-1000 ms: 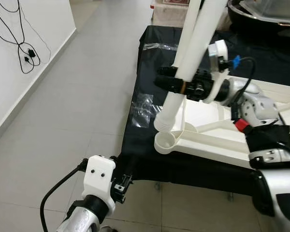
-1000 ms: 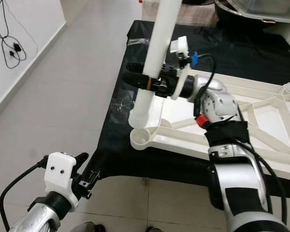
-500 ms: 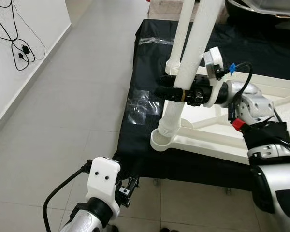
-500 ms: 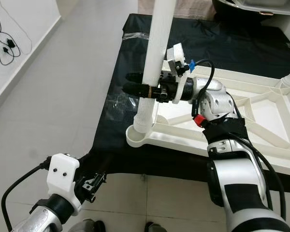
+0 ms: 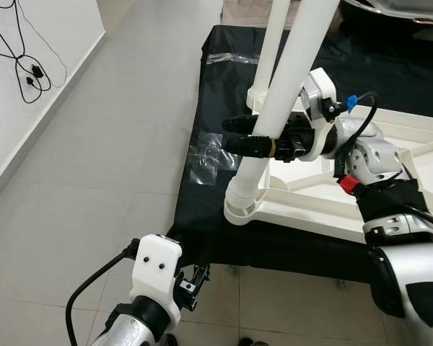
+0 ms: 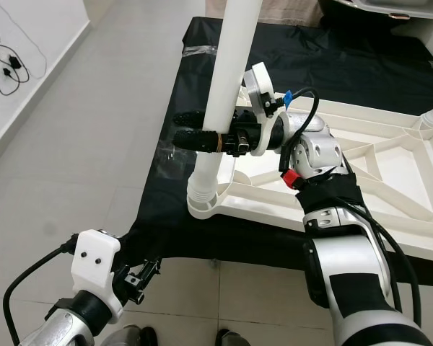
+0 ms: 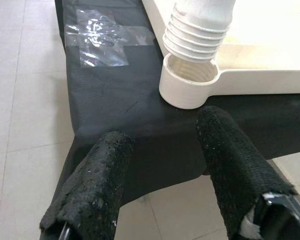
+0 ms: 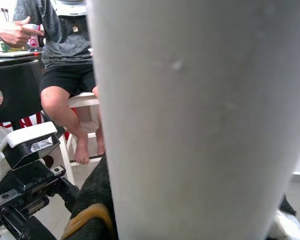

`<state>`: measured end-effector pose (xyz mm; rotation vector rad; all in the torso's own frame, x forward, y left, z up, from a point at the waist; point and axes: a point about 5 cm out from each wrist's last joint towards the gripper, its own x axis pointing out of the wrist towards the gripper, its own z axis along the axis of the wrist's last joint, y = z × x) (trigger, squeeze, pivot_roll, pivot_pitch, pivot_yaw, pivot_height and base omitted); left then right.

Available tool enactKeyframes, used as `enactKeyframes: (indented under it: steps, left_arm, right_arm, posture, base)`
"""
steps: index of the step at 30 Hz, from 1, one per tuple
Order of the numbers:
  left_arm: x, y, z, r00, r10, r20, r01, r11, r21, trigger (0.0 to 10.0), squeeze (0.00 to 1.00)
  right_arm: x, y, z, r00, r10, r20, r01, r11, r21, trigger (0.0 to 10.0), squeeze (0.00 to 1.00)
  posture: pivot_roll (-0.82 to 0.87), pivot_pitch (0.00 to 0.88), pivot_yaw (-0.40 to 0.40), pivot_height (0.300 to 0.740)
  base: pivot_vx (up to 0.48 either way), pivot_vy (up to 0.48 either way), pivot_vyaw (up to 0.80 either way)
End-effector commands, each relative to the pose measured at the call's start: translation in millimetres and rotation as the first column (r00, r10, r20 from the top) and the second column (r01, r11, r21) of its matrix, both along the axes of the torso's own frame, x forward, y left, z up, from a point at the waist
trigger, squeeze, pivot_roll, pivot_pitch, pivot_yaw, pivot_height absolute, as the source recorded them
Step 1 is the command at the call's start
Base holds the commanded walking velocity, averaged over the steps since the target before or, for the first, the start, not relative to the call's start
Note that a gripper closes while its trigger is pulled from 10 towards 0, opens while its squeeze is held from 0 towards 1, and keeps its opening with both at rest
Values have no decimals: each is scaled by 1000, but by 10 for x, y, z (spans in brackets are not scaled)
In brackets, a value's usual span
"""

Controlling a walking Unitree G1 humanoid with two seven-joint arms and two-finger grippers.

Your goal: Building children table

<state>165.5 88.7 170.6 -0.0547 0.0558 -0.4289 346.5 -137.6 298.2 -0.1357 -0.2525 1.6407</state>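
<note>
An upside-down white tabletop lies on a black-covered surface. My right gripper is shut on a long white table leg that stands tilted. The leg's ribbed end is just above the round corner socket at the tabletop's near left corner. In the right wrist view the leg is pressed close against a black finger. My left gripper hangs open in front of the table's front edge, pointing at that socket, with nothing between its fingers.
A second white leg stands upright in the far left corner. Clear tape is stuck on the black cover. Grey tile floor lies left, with a cable on the wall. A seated person is nearby.
The leg's ribbed end has come closer to the corner socket but is still above it. My right gripper has turned a little with the leg. The left arm stays low.
</note>
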Motion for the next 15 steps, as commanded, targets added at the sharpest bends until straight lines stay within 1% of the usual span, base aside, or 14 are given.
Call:
enactKeyframes:
  steps: [1, 8, 15]
  left_arm:
    - [-29, -14, -31, 1000, -1, -25, 1, 1000, 7, 10000, 0]
    - [-23, -14, -31, 1000, 4, -27, -4, 1000, 9, 10000, 0]
    - [-15, -17, -22, 1000, 9, -26, -9, 1000, 7, 10000, 0]
  right_arm:
    - [-43, 35, -37, 998, 60, 1, -60, 998, -14, 10000, 0]
    - [-56, 55, -91, 998, 67, -11, -68, 997, -25, 10000, 0]
    - [-26, 38, -112, 999, 46, -6, -46, 998, -52, 10000, 0]
  posture:
    - [126, 255, -48, 740]
    - [128, 263, -44, 740]
    - [126, 265, -51, 740]
  base:
    - [0, 0, 0]
    - [0, 0, 0]
    - [0, 0, 0]
